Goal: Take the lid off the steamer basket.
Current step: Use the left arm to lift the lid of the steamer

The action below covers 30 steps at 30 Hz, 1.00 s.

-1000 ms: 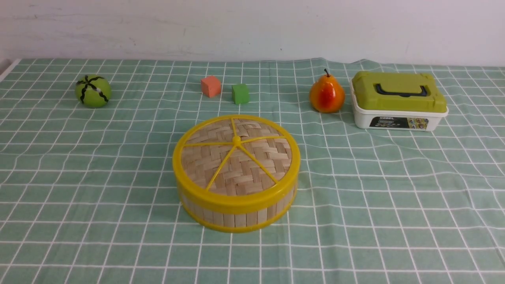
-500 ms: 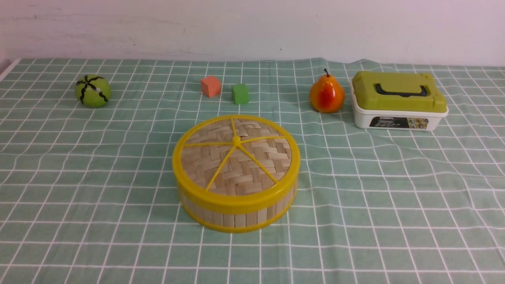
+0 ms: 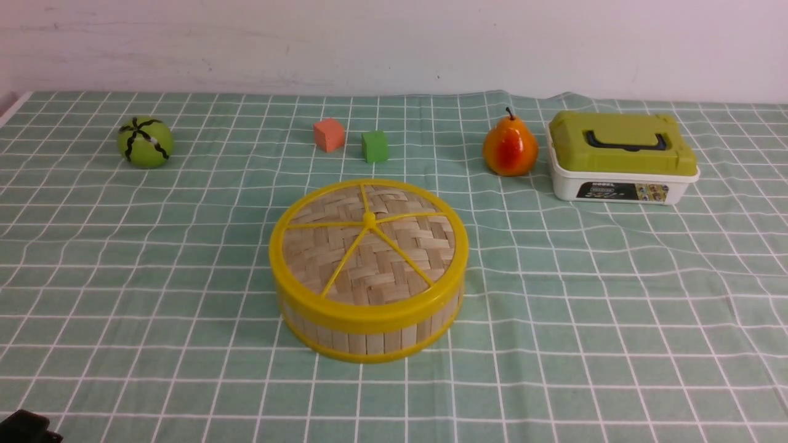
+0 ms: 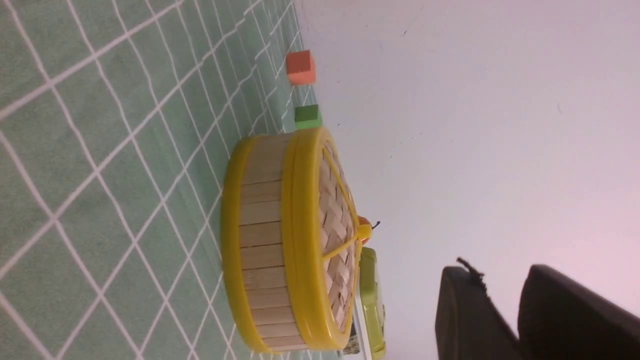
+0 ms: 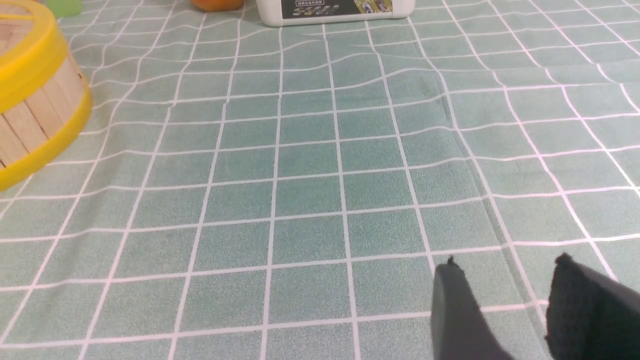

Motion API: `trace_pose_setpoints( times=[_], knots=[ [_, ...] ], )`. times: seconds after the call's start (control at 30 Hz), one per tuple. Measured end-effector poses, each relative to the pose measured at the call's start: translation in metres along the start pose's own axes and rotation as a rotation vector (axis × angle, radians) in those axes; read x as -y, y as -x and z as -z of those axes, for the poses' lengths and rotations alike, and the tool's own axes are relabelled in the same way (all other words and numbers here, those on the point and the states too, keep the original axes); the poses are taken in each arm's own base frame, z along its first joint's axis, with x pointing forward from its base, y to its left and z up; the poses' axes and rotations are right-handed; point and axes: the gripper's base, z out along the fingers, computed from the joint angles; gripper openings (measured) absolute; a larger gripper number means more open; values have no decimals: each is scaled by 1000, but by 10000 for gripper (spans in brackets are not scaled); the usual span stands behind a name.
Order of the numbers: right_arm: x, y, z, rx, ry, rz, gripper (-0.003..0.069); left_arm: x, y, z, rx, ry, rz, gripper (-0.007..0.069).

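The left gripper [image 4: 500, 280] holds its two dark fingers [image 4: 465, 315] slightly apart with nothing between them. It looks side-on at the basket [image 4: 262, 235] and touches nothing. In the front view only a black bit of the left arm [image 3: 24, 427] shows, at the near left corner. The right gripper [image 5: 507, 265] is likewise parted and empty, its fingers [image 5: 460, 310] over bare cloth [image 5: 310, 190], well to the right of the basket. The lid [image 3: 368, 246] sits flat on the basket, its yellow rim flush over the slat wall and its five spokes meeting at the knob [image 3: 369, 217]. Basket and lid stand at mid-table, nearer the robot than the other things. Behind them, toward the wall [image 3: 394, 43], lie an orange cube [image 3: 329, 135] and a green cube [image 3: 375, 146], just beside each other but not touching. Far left is a green ball [image 3: 145, 142] with black stripes. Far right a pear [image 3: 510, 149] stands just beside a white box [image 3: 622, 184] with an olive top and dark handle; I cannot tell whether they touch.
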Motion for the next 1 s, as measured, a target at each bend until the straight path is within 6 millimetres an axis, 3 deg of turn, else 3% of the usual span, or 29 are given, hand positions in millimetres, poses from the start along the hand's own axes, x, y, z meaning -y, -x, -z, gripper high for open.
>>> trace_pose_setpoints(
  times=[0.17, 0.27, 0.37, 0.47, 0.5, 0.53, 0.57, 0.6, 0.67, 0.73, 0.8, 0.9, 1.0],
  knots=[
    [0, 0, 0, 0, 0, 0, 241, 3, 3, 0, 35, -29, -24, 161],
    [0, 0, 0, 0, 0, 0, 241, 8, 5, 1, 47, -50, -65, 112],
    [0, 0, 0, 0, 0, 0, 241, 52, 7, 10, 49, -142, -212, -4],
    [0, 0, 0, 0, 0, 0, 241, 93, 7, 6, -17, -104, -374, -13],
    [0, 0, 0, 0, 0, 0, 241, 96, 7, 8, -22, -109, -381, -13],
    [0, 0, 0, 0, 0, 0, 241, 117, 5, -8, -134, 4, -481, -13],
    [0, 0, 0, 0, 0, 0, 241, 121, 5, -6, -142, 2, -488, -13],
    [0, 0, 0, 0, 0, 0, 241, 134, 4, -24, -261, 121, -569, -13],
    [0, 0, 0, 0, 0, 0, 241, 138, 4, -40, -347, 213, -619, -13],
    [0, 0, 0, 0, 0, 0, 241, 152, 7, -79, -543, 397, -734, -13],
    [0, 0, 0, 0, 0, 0, 241, 161, 9, -93, -602, 442, -767, -13],
    [0, 0, 0, 0, 0, 0, 241, 173, 14, -142, -739, 554, -783, -13],
    [0, 0, 0, 0, 0, 0, 241, 180, 17, -174, -786, 588, -771, -13]
  ],
)
